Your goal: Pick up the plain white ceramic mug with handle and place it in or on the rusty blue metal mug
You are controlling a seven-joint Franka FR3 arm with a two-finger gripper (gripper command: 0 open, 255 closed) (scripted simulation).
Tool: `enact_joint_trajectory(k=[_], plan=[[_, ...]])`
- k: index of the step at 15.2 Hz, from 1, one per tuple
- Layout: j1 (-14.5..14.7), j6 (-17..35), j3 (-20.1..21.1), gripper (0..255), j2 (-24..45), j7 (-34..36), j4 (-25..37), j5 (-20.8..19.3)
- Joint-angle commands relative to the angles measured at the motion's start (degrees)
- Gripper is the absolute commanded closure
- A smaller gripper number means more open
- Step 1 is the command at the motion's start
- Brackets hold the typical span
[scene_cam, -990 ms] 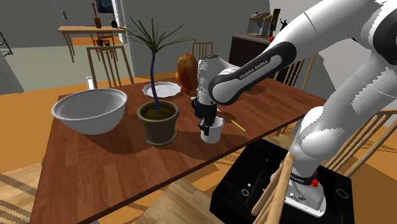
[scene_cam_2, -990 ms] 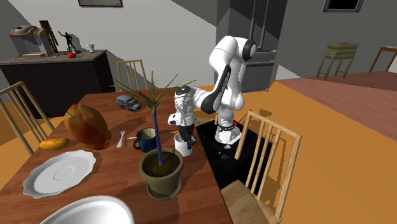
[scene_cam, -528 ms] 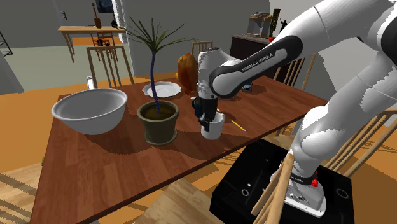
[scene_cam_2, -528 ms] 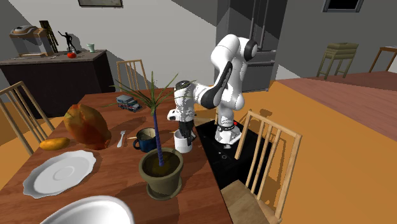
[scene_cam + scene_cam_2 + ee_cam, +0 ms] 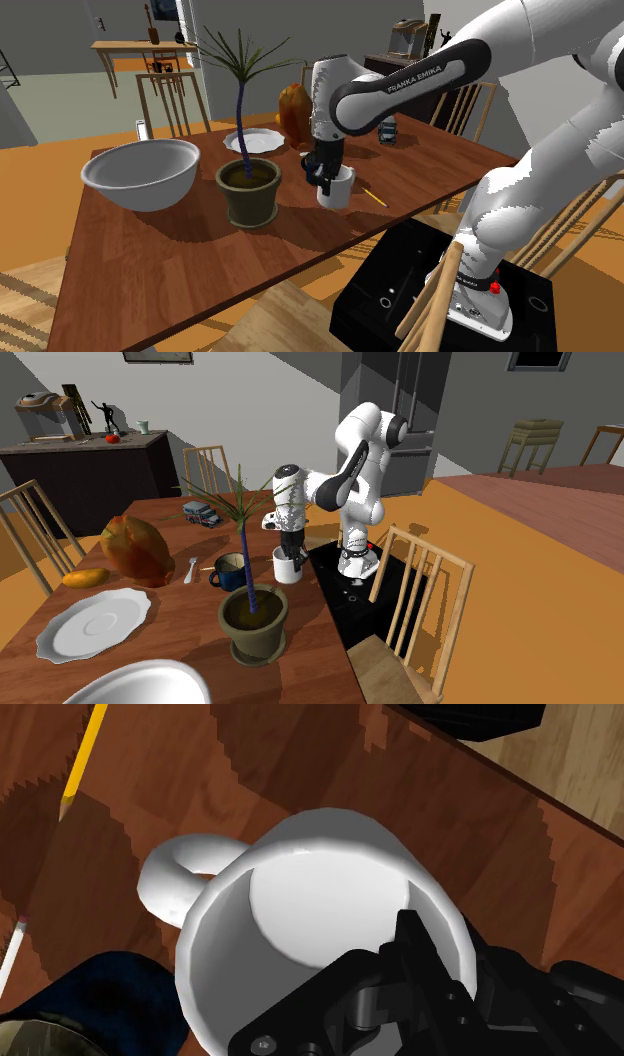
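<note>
My black gripper (image 5: pixel 324 180) is shut on the rim of the plain white mug (image 5: pixel 338 189), one finger inside it and one outside. The mug hangs a little above the brown table (image 5: pixel 180 260), upright, its handle (image 5: pixel 180 876) pointing away from the fingers. In the wrist view the gripper (image 5: pixel 440 949) clasps the mug (image 5: pixel 310 904) wall. The dark blue mug (image 5: pixel 229 571) stands on the table just beside the white mug (image 5: pixel 288 566), toward the second exterior view's left; its rim (image 5: pixel 100 1004) shows below the white mug's handle.
A potted plant (image 5: pixel 249 190), a large pale bowl (image 5: pixel 141 172) and a white plate (image 5: pixel 257 139) stand on the shoulder view's left. A yellow pencil (image 5: pixel 374 196) lies near the table edge. A fork (image 5: pixel 190 568), a toy car (image 5: pixel 202 512) and an orange-brown lump (image 5: pixel 135 550) lie beyond the blue mug.
The gripper has risen with the white mug, lifting it off the table and carrying it slightly toward the blue mug. Nothing else has moved.
</note>
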Motion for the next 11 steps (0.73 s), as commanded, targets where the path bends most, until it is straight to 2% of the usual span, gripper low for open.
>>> enact_joint_trajectory(k=[1,11], plan=[[0.0,-2.0,-0.3,255,-0.9,-0.2,1.1,0.0],[-0.1,-10.2,-1.1,255,-3.3,-0.4,6.9,-0.1]])
